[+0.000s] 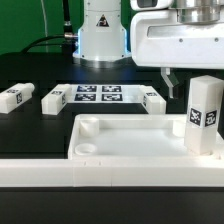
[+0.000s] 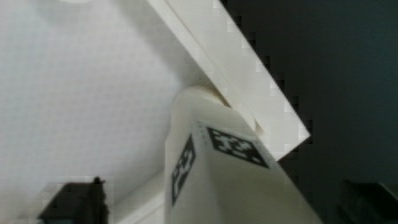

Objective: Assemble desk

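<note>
Upright leg (image 1: pixel 203 115) stands beneath the gripper (image 1: pixel 192 78) — fingers spread clear.

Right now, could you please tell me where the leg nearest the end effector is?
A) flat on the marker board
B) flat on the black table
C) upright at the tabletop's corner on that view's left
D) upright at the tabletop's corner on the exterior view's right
D: the leg stands on end at the corner of the tabletop on the exterior view's right.
</note>
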`<state>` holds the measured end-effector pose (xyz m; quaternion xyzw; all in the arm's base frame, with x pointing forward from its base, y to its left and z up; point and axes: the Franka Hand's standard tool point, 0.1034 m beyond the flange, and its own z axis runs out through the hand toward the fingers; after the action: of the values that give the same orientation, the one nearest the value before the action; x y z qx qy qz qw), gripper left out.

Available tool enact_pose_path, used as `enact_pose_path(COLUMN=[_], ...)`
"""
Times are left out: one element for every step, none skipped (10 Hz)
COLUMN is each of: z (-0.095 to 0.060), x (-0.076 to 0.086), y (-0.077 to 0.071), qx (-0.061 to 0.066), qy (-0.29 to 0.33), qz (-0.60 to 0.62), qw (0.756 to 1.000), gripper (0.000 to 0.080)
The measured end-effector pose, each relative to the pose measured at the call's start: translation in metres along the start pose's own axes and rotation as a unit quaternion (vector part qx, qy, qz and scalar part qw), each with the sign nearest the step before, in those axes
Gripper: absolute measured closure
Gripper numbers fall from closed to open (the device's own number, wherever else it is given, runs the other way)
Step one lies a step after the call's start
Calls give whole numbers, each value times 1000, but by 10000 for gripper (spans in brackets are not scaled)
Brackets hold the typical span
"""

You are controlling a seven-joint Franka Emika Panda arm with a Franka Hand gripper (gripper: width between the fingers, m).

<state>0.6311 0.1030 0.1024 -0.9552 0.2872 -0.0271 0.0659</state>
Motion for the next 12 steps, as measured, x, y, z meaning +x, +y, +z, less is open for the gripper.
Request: enact_pose_path(z=[-1,-2,-2,-2,-2,-2,-2,-2,-1,-1,-1,-1], x=[1,4,5,6,6,6,6,6,7,8,8,8], y=[0,0,-1,-2,-2,-1,-2,-1,0,1,1,1], qx=[1,-1,-2,-4,-5,-8,-13,-17,-19,-18,-19,-18], qy=[1,0,-2,-3,-4,-4,-3,-3,-2,2,1,1], qz=[-66,-128,-165,-220,-253,-304,-344,-380,-407,-440,-447,-445], qw=[998,992,986,975,968,952,939,925,913,898,894,896], gripper=[151,151,151,151,151,151,151,151,151,151,151,278])
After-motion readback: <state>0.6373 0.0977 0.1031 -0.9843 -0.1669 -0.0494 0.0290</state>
